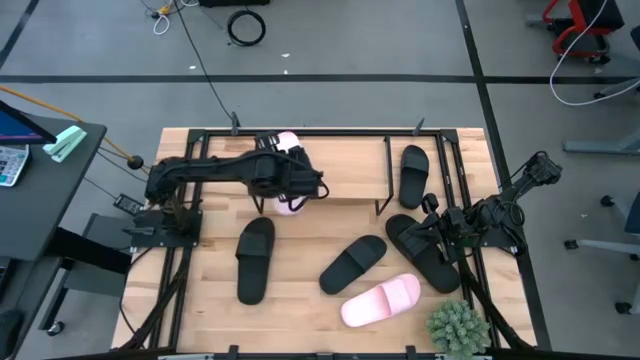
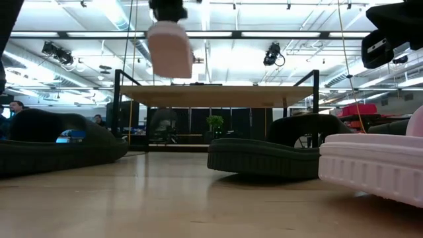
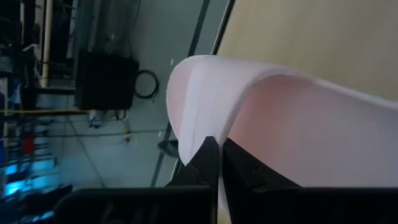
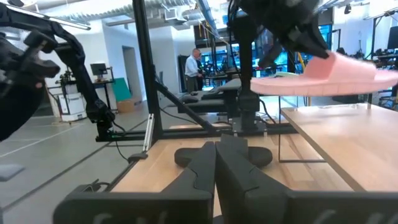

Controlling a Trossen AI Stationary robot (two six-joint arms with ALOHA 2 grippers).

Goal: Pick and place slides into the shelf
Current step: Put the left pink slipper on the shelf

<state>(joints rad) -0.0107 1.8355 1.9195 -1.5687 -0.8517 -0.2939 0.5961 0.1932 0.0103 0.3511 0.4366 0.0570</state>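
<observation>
held slide (image 1: 288,141): pale pink | table slide (image 1: 380,300): pale pink | four slides (image 1: 255,258): matte black | shelf (image 1: 340,165): light wood, black wire legs | arms (image 1: 210,172): dark | plant (image 1: 458,328): green | table (image 1: 300,300): pale wood

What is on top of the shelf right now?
No slide lies on the shelf. The left tool holds a pink slide above it; the plank under that arm is hidden.
</observation>
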